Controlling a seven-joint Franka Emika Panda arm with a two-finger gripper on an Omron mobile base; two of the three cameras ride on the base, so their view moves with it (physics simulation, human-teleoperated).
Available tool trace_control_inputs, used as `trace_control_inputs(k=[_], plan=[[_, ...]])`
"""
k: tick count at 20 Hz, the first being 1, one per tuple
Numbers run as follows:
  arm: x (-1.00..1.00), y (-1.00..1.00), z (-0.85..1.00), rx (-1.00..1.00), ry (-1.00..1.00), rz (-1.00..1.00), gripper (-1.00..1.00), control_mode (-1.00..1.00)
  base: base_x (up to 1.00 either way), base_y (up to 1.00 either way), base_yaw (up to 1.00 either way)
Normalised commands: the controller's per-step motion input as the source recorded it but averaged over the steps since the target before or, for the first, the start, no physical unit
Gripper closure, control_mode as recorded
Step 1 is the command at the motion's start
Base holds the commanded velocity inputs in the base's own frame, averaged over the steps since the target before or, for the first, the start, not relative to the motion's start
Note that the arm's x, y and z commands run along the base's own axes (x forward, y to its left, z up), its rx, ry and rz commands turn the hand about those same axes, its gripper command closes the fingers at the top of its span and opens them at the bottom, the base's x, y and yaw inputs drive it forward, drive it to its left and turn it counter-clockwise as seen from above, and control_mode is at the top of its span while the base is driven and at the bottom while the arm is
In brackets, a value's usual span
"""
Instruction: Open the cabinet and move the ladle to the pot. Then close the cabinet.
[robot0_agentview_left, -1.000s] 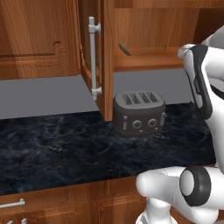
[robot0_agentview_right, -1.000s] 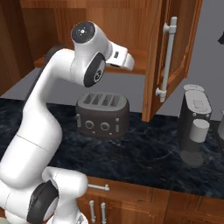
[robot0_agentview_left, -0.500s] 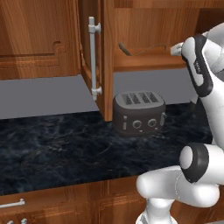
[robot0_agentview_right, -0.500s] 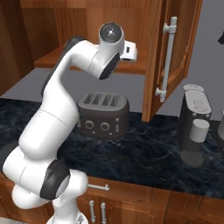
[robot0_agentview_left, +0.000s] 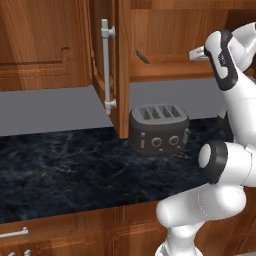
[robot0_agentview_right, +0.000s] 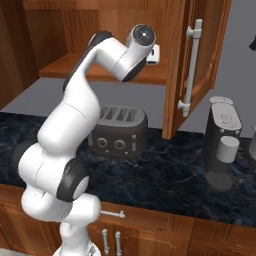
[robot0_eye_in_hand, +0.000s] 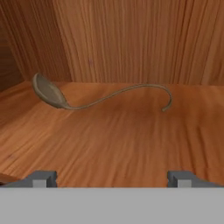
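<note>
The cabinet (robot0_agentview_left: 122, 60) stands open, both doors swung out, one with its silver bar handle (robot0_agentview_left: 106, 65) and the other with its handle (robot0_agentview_right: 190, 65). On its shelf lies the ladle (robot0_eye_in_hand: 87, 104), grey-brown, bowl to the left and thin curved handle running right; from the left base it shows as the ladle (robot0_agentview_left: 143, 56). My gripper (robot0_eye_in_hand: 111, 179) is open at the front of the shelf, level with it, facing the ladle and a short way off it, with nothing between its fingertips (robot0_eye_in_hand: 41, 178). From the bases it is the gripper (robot0_agentview_left: 196, 52) and the gripper (robot0_agentview_right: 154, 54). The pot is out of view.
A dark toaster (robot0_agentview_left: 159, 129) sits on the black marble counter (robot0_agentview_left: 65, 160) right under the open cabinet. A dark coffee machine (robot0_agentview_right: 222, 145) with a small white cup (robot0_agentview_right: 228, 148) stands at the right. The open doors flank my arm on both sides.
My arm has risen and stretched forward, carrying the hand up to the cabinet shelf. The gripper has stayed open. The ladle has not moved.
</note>
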Motion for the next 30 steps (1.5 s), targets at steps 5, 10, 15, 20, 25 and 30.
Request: trace_control_inputs(k=[5,10,15,20,25,30], plan=[[0.27,0.00,0.00,0.00,-0.01,0.04,-1.00,-1.00,0.00,0.00,0.00],[0.30,0.00,0.00,0.00,0.00,0.03,-1.00,-1.00,0.00,0.00,0.00],[0.29,0.00,0.00,0.00,0.00,0.03,-1.00,-1.00,0.00,0.00,0.00],[0.12,-0.08,0.00,0.00,-0.03,0.02,-1.00,-1.00,0.00,0.00,0.00],[0.03,-0.03,-0.06,0.00,-0.01,0.01,-1.00,-1.00,0.00,0.00,0.00],[0.15,0.00,-0.12,0.00,0.00,0.01,-1.00,-1.00,0.00,0.00,0.00]])
